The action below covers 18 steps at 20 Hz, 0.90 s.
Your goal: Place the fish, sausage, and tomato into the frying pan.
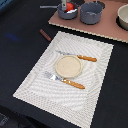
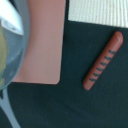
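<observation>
The frying pan (image 1: 65,12) stands on the brown board at the back, its long handle (image 1: 48,7) pointing to the exterior view's left. The tomato (image 1: 71,7) lies inside it. A white shape (image 1: 63,4) beside the tomato looks like the fish. The sausage (image 1: 45,35) lies on the dark table between the board and the placemat. In the wrist view the sausage (image 2: 103,61) shows its dark grill marks, apart from the pan's rim (image 2: 19,47). A pale patch (image 2: 11,20) inside the pan may be the fish. The gripper shows above the pan at the top of the exterior view.
A deeper grey pot (image 1: 91,12) stands next to the pan on the brown board (image 1: 100,27). A pale bowl (image 1: 123,17) is at the board's right end. The striped placemat (image 1: 35,82) carries a tan plate (image 1: 67,65), a knife (image 1: 80,56) and a fork (image 1: 65,80).
</observation>
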### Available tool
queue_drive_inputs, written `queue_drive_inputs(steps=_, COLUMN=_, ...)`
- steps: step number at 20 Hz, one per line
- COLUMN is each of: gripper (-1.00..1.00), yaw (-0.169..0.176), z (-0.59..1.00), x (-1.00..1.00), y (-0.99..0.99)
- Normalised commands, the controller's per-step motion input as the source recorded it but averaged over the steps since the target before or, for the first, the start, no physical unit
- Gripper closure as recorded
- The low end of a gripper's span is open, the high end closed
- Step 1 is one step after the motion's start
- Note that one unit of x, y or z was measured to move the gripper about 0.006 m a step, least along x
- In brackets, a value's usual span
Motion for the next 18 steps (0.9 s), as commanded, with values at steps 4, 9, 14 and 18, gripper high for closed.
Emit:
queue_drive_inputs(steps=4, gripper=-1.0, yaw=-0.164, z=-0.5, x=-0.46, y=-0.36)
queue_drive_inputs(steps=9, gripper=-1.0, yaw=-0.133, z=-0.55, x=-0.53, y=-0.41)
queue_drive_inputs(steps=14, gripper=-1.0, yaw=-0.116, z=-0.58, x=-0.52, y=-0.41)
queue_drive_inputs(steps=18, gripper=-1.0, yaw=-0.082, z=-0.5, x=-0.61, y=-0.3)
